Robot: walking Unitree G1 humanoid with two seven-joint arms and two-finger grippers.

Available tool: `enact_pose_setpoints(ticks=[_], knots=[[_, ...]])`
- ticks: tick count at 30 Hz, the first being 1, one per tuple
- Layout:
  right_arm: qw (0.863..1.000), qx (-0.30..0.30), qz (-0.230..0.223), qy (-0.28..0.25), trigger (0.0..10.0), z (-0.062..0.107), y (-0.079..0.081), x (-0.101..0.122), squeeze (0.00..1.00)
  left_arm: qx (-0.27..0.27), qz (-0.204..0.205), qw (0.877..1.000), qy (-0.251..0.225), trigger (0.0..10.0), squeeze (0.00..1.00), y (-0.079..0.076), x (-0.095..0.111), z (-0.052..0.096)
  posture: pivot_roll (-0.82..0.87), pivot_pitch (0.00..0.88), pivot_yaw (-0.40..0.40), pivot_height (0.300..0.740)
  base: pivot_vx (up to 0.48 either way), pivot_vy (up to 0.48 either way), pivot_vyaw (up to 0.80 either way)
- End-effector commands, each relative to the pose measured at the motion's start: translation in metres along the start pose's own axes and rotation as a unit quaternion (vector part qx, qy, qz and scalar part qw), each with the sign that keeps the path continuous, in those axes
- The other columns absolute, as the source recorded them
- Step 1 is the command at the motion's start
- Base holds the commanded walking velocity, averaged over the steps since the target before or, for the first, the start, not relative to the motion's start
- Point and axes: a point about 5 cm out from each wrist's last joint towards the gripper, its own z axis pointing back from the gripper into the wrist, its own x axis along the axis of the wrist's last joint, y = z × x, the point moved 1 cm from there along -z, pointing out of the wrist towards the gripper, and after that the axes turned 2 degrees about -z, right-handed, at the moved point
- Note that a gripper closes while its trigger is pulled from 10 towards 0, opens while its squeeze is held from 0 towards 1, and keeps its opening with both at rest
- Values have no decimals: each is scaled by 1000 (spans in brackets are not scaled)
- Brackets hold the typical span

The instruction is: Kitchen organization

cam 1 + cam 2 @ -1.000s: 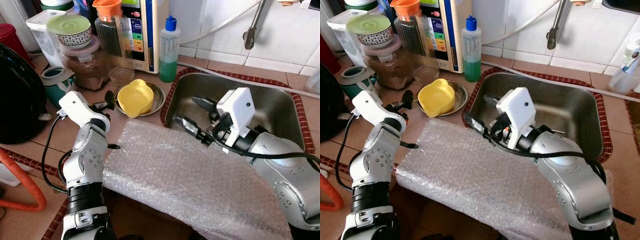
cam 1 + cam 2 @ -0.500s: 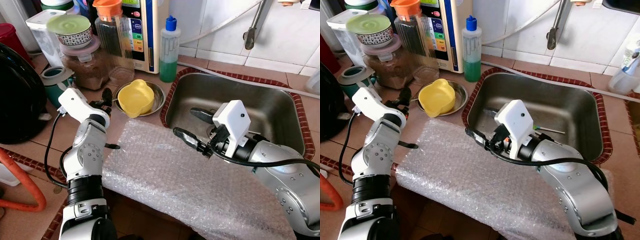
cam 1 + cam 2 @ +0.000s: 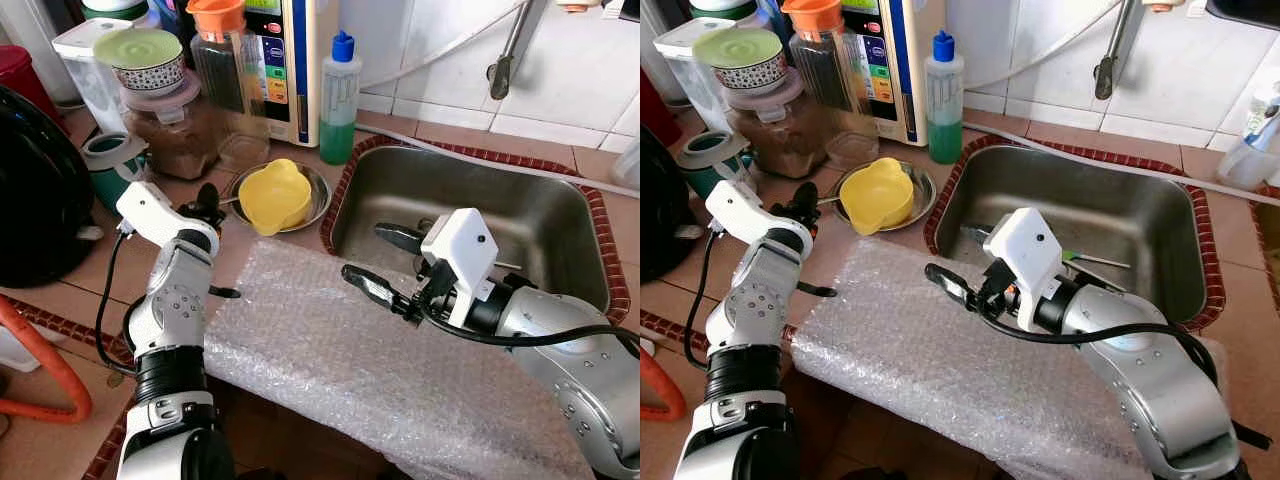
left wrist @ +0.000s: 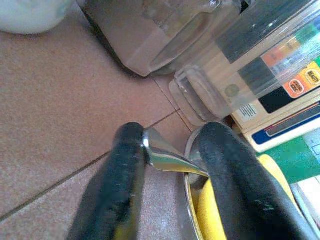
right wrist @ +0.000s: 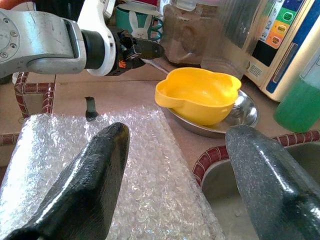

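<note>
Looking down from the head: one yellow bowl [image 3: 272,194] tilted in one steel dish [image 3: 314,203] on the counter, at 9 o'clock of one steel sink [image 3: 560,220]. One sheet of bubble wrap [image 3: 350,360] at 6 o'clock of the dish. Left gripper [image 3: 207,203] at 9 o'clock of the dish. Right gripper [image 3: 385,262] spread wide over the sink's near corner and the wrap's edge. One green bottle [image 3: 338,98] at 1 o'clock of the dish.

Left wrist: two fingers [image 4: 117,190] apart, one thin metal handle [image 4: 167,158] between them at the dish rim.

Right wrist: two fingers [image 5: 95,185] far apart, empty, bowl between them farther off.
</note>
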Motion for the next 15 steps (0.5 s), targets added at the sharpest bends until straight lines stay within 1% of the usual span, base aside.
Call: enact_pose_setpoints(ticks=[1,6,11,15], knots=[[1000,9,7,-5,10000,0,3,4,0,-1,0,1000,-20,0,0,-4,11,-1,-83,106,33,740,0,0,0],[1000,7,9,-6,10000,-2,3,4,0,1,-15,999,-44,0,0,-8,22,1,-79,105,31,740,0,0,0],[1000,5,11,-8,10000,-3,2,4,0,13,-17,999,-50,0,0,-5,25,1,-76,104,32,740,0,0,0],[1000,3,13,-9,10000,-3,1,5,0,24,-31,997,-66,0,0,-1,32,2,-74,102,33,740,0,0,0]])
